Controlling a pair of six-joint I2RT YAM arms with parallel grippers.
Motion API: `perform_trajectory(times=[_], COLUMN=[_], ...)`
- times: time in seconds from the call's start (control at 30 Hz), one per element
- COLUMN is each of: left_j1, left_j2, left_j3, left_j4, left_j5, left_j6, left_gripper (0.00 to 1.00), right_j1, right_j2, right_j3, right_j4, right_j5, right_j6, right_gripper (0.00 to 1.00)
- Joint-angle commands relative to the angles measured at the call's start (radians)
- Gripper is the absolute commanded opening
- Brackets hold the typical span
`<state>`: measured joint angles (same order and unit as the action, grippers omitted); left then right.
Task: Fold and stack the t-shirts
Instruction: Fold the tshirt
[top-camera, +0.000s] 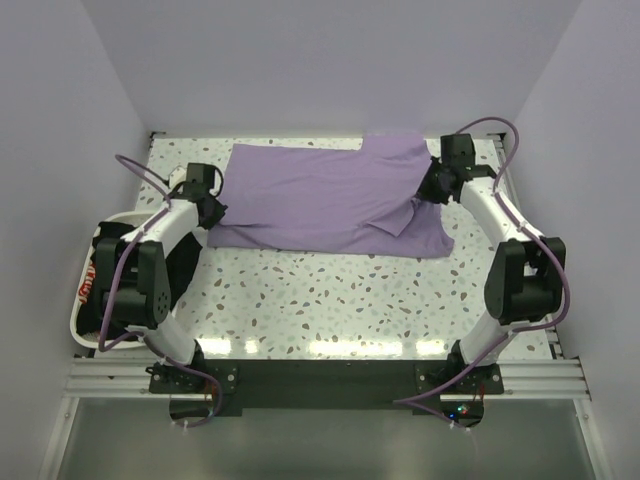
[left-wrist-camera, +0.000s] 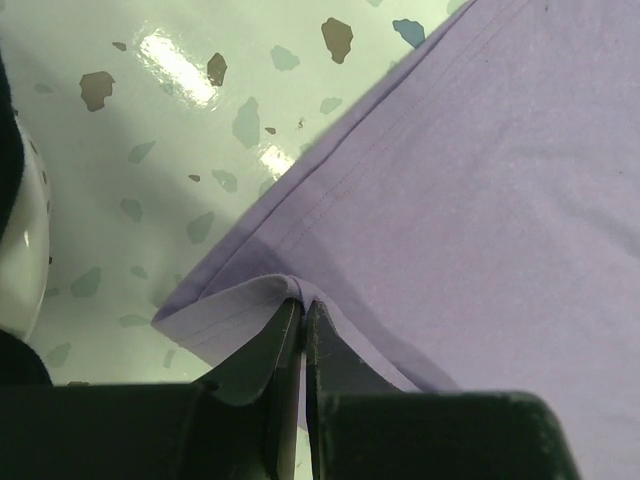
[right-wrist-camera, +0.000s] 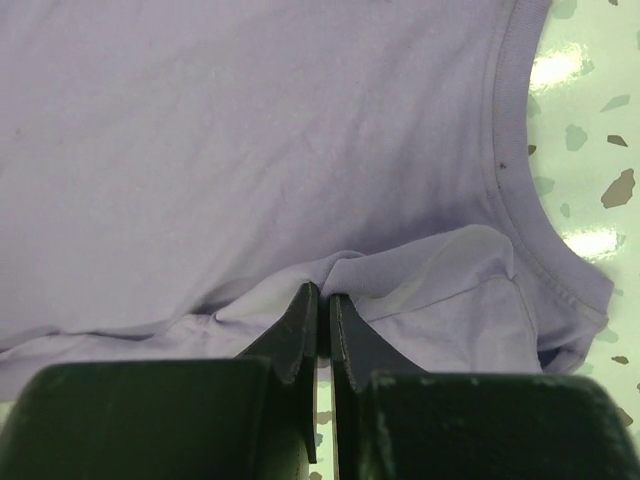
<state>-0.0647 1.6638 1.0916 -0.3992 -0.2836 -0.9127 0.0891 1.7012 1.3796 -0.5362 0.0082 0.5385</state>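
Observation:
The lavender-purple t-shirt (top-camera: 320, 195) lies partly folded across the far half of the table, its neck end to the right. My left gripper (top-camera: 213, 210) is at the shirt's left edge and pinches the hem there, jaws shut on a raised fold of cloth (left-wrist-camera: 303, 305). My right gripper (top-camera: 428, 190) sits at the shirt's right side near the collar (right-wrist-camera: 510, 150), shut on a pinched ridge of the fabric (right-wrist-camera: 323, 290). Black t-shirts (top-camera: 112, 262) lie bunched in the tray at the left, and a bit of red-and-white print (top-camera: 85, 290) shows among them.
A white tray (top-camera: 75, 325) holding the black shirts stands at the table's left edge beside the left arm; its rim (left-wrist-camera: 25, 250) shows in the left wrist view. Speckled tabletop (top-camera: 330, 295) lies between the shirt and the arm bases. Walls enclose three sides.

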Motion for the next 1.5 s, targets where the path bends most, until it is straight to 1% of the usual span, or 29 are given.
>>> perform_trajectory(times=[0.0, 0.23, 0.43, 0.53, 0.93, 1.23, 1.33, 1.4, 1.43, 1.47], left_j1=[0.017, 0.032, 0.042, 0.046, 0.046, 0.048, 0.049, 0.054, 0.055, 0.055], left_j2=[-0.039, -0.047, -0.062, -0.049, 0.083, 0.126, 0.137, 0.143, 0.145, 0.145], left_j3=[0.017, 0.013, 0.005, 0.022, 0.094, 0.114, 0.117, 0.123, 0.129, 0.131], left_j4=[0.045, 0.056, 0.085, 0.094, 0.138, 0.154, 0.166, 0.166, 0.166, 0.168], left_j5=[0.015, 0.04, 0.066, 0.084, 0.138, 0.144, 0.152, 0.159, 0.165, 0.169], left_j6=[0.029, 0.037, 0.054, 0.057, 0.089, 0.1, 0.106, 0.115, 0.12, 0.124], left_gripper=[0.04, 0.05, 0.09, 0.09, 0.11, 0.17, 0.22, 0.26, 0.29, 0.36], right_j1=[-0.015, -0.034, -0.054, -0.054, -0.054, -0.054, -0.054, -0.055, -0.054, -0.054], right_j2=[-0.061, -0.077, -0.091, -0.077, 0.003, 0.087, 0.119, 0.138, 0.153, 0.161], right_j3=[0.01, 0.021, 0.012, 0.028, 0.093, 0.133, 0.16, 0.185, 0.194, 0.2], right_j4=[0.039, 0.039, 0.051, 0.047, 0.041, 0.042, 0.038, 0.028, 0.024, 0.024], right_j5=[-0.002, -0.005, -0.007, -0.036, -0.033, -0.034, -0.025, -0.017, -0.014, -0.014], right_j6=[0.009, 0.014, 0.017, 0.018, 0.017, 0.002, 0.0, -0.005, -0.006, -0.009], right_gripper=[0.0, 0.0, 0.0, 0.0, 0.0, 0.0, 0.0, 0.0, 0.0, 0.0])
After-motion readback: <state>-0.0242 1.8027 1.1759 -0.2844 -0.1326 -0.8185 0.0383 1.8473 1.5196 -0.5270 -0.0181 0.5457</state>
